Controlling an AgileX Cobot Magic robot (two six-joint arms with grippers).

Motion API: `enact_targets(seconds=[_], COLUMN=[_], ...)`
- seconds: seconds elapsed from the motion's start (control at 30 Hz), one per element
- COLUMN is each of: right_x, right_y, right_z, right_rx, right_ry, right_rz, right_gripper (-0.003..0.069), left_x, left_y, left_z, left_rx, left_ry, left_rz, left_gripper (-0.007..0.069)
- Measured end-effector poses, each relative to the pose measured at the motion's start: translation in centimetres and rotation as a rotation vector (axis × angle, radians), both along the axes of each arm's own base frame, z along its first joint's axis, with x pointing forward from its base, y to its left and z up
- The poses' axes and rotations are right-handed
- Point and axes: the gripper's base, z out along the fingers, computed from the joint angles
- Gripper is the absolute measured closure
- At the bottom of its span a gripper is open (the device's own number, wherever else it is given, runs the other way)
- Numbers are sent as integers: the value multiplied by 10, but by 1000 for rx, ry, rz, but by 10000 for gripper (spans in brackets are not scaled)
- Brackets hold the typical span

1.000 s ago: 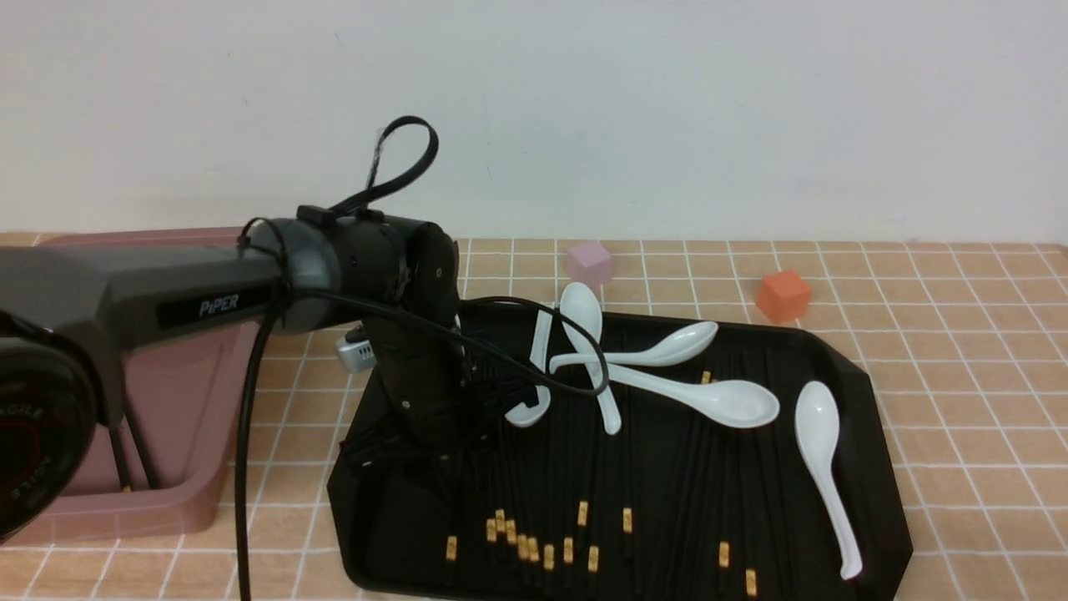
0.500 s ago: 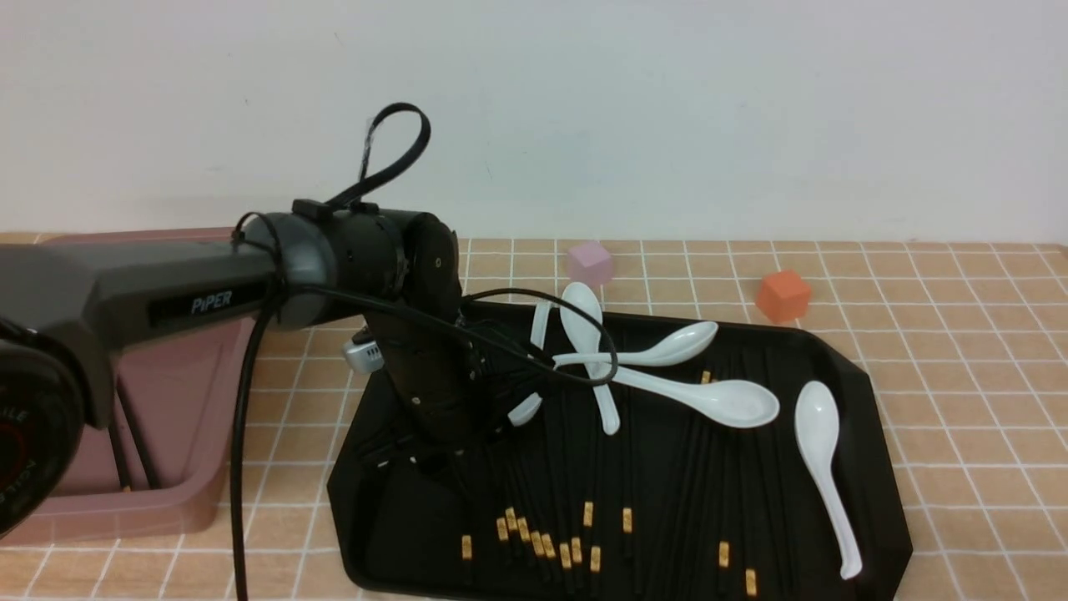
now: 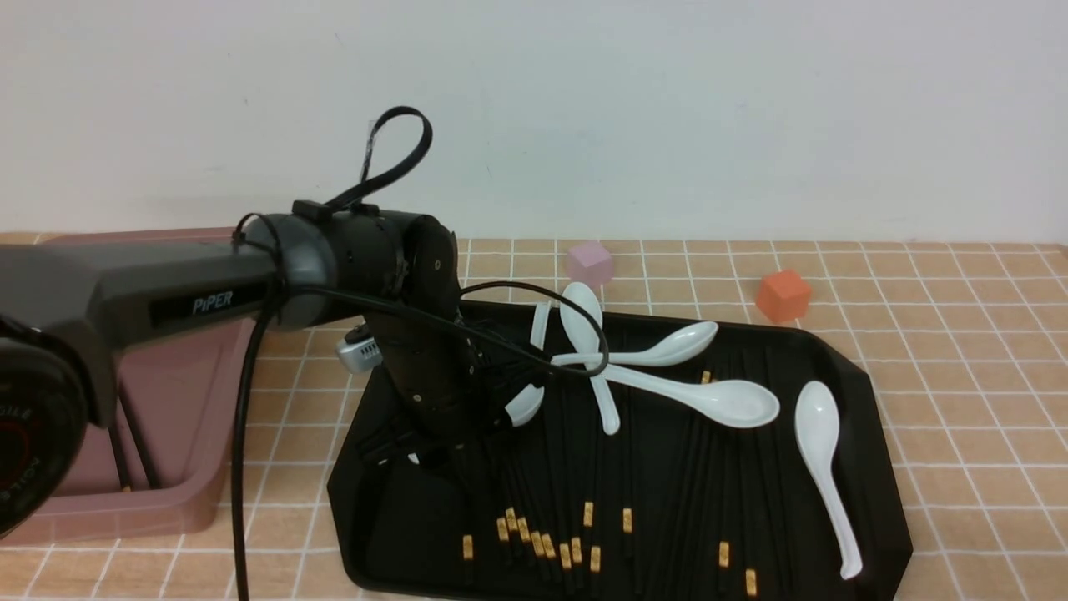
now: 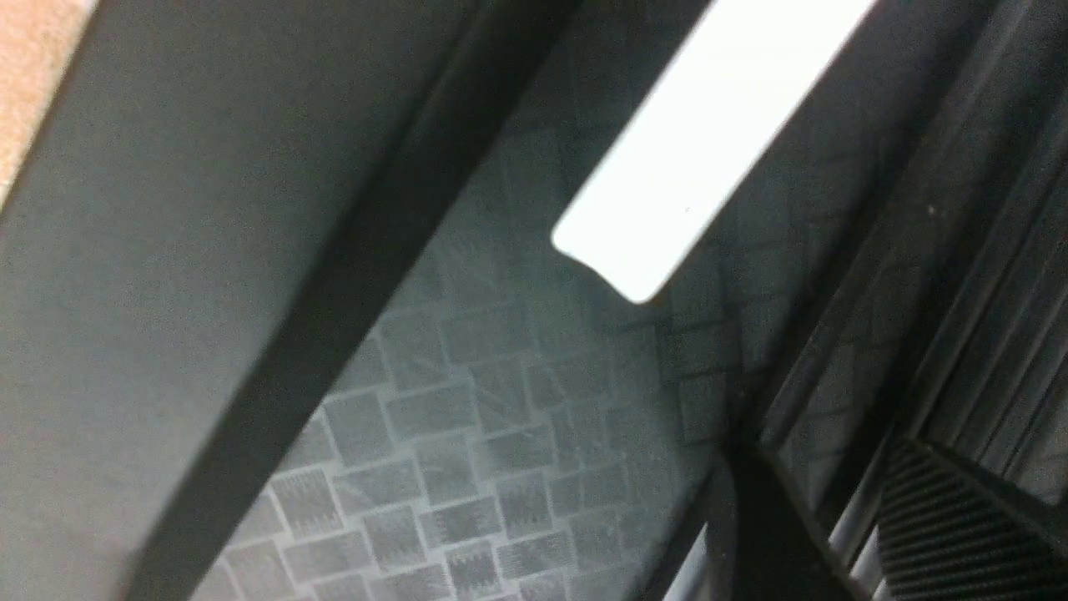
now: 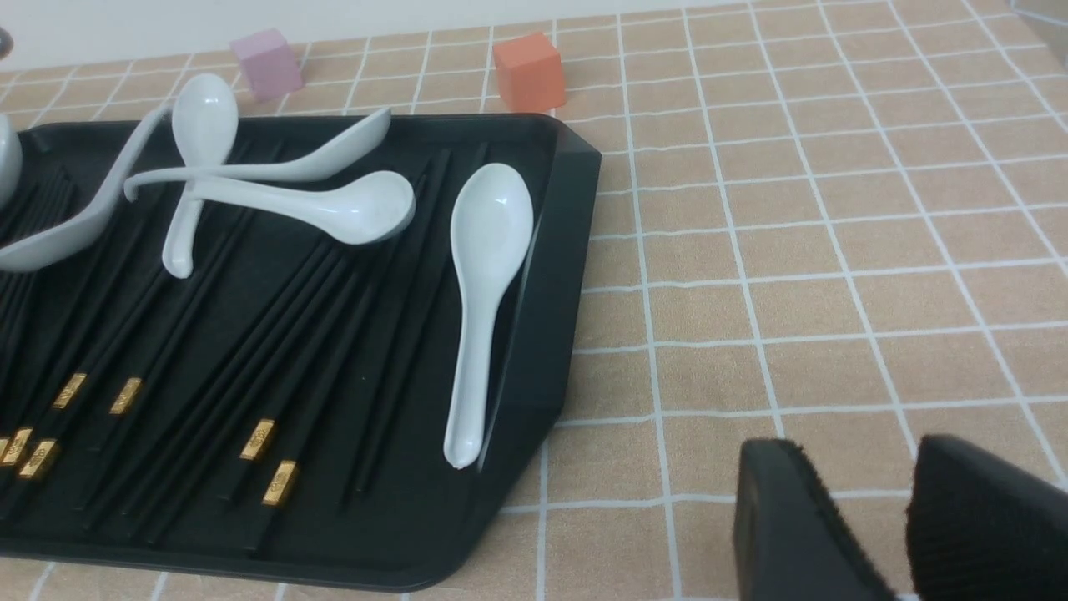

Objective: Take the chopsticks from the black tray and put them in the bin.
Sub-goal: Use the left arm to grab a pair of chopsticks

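Black tray, front view: black tray (image 3: 868,392) on the table, chopsticks (image 3: 627,519) strewn across it under white spoons (image 3: 717,401); pink bin (image 3: 125,509) just left.
Left gripper, front view: left gripper (image 3: 421,455) down among the chopsticks, jaws apart; can't tell any hold.
Left wrist view: tray floor, spoon handle (image 4: 701,150).
Right wrist view: right gripper (image 5: 872,467) slightly parted, empty, beside the tray.

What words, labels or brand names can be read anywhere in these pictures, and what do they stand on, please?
"PiPER": white letters on the dark link of the left arm.
Partial white lettering on the round black joint housing at the front view's left edge: cut off, not readable.
The gold bands on the chopsticks: too small to tell whether they carry marks.
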Motion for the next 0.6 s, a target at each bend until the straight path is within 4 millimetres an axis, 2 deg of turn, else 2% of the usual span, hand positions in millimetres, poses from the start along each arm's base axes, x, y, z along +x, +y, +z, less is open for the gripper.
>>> enact_targets(seconds=[0.27,0.6], right_x=[0,0], right_y=[0,0], right_z=[0,0], right_rx=[0,0], right_ry=[0,0], right_rz=[0,0], right_gripper=[419,419], left_x=[4,6], left_y=[-1,5], left_z=[0,-2], left_rx=[-28,34], left_ry=[-14,-31], left_rz=[105,177], left_gripper=[382,382])
